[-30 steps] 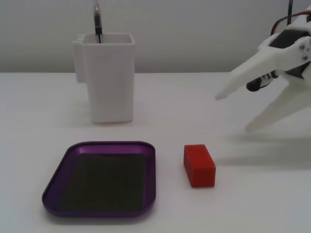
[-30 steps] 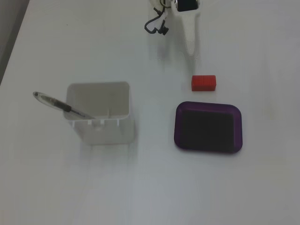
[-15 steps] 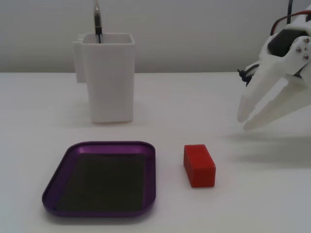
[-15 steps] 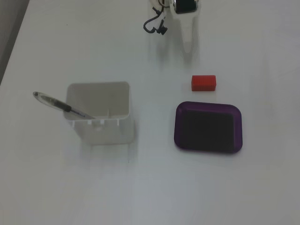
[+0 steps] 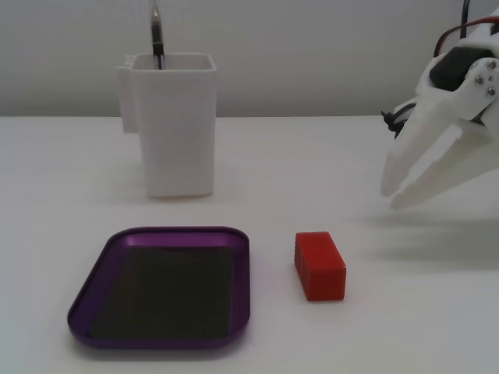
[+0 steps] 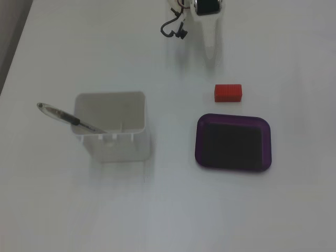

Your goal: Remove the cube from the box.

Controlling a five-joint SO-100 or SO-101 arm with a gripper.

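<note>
The red cube lies on the white table just right of the purple box, outside it and a small gap away from its rim. In the other fixed view the cube lies just above the box. The box's dark floor holds nothing. My white gripper hangs above the table at the right, well clear of the cube; its fingertips nearly meet and hold nothing. It also shows at the top of the other fixed view, pointing toward the cube.
A tall white square container with a pen in it stands behind the box; it also shows in the other fixed view. A black cable hangs beside the arm.
</note>
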